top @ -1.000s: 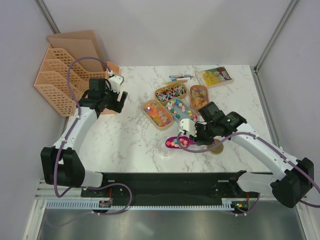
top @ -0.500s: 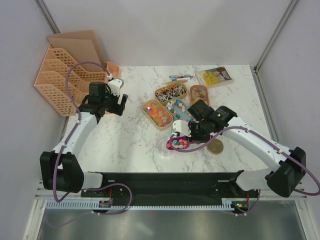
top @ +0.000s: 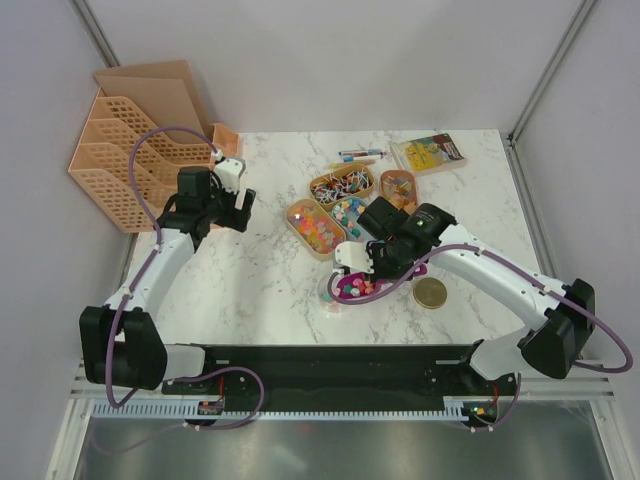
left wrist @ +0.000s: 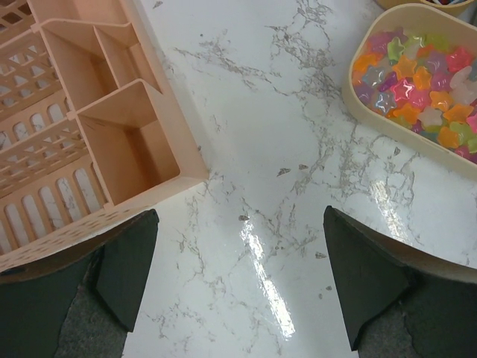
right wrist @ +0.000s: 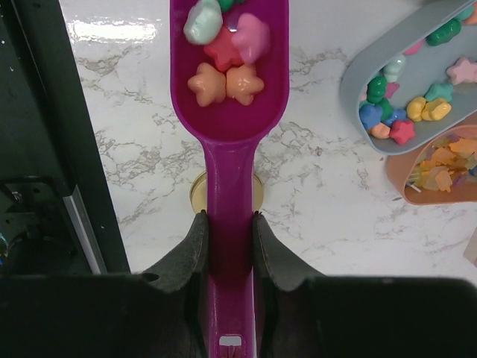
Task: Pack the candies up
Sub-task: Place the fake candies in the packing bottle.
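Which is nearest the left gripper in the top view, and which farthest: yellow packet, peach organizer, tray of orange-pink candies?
1. Peach organizer, just left of the left gripper.
2. Tray of orange-pink candies, to its right, mid-table.
3. Yellow packet, far right corner.

My left arm (top: 158,255) and right arm (top: 500,272) are the same build: white shells on the long links, chunky black housings at the joints and shoulders. A purple cable (top: 160,131) loops along each one, standing off the shell in wide bows. A small white camera block (top: 231,171) sits at each wrist. My left gripper (left wrist: 238,276) has dark, matte fingers (left wrist: 127,268), wedge-shaped with blunt tips and a slightly grainy skin. My right gripper (right wrist: 227,231) has the same black fingers, their inner edges straight and flat, with the same matte skin.
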`<state>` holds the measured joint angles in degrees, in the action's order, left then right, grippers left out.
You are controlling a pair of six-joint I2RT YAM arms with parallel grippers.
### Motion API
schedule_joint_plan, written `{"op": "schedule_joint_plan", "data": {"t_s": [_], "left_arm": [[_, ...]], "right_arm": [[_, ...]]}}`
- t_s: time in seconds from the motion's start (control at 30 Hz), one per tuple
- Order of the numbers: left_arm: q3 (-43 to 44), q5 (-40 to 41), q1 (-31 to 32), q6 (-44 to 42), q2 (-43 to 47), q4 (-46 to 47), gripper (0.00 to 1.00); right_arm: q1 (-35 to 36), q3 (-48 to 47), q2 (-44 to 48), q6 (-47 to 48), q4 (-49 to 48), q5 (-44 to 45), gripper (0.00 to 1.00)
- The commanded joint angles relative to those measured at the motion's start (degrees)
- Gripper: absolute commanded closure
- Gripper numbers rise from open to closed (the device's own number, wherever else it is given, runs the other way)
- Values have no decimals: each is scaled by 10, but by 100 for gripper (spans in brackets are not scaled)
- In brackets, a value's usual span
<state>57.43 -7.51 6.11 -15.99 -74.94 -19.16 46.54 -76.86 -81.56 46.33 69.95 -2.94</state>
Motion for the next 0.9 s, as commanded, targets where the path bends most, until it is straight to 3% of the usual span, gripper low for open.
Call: {"op": "schedule_joint_plan", "data": {"t_s": [0.0,0.63,0.87], "left_arm": [[-8,26,-3,21,14,38,0],[-5,-10,-3,63,6,26,0],[58,-257,-3,103,-36,-71,0]], "right_arm": [[15,-35,-7,-4,37,26,100],[43,-94,-9,-72,33,62,100],[42,-66,42,-98,-55,51,100]]}}
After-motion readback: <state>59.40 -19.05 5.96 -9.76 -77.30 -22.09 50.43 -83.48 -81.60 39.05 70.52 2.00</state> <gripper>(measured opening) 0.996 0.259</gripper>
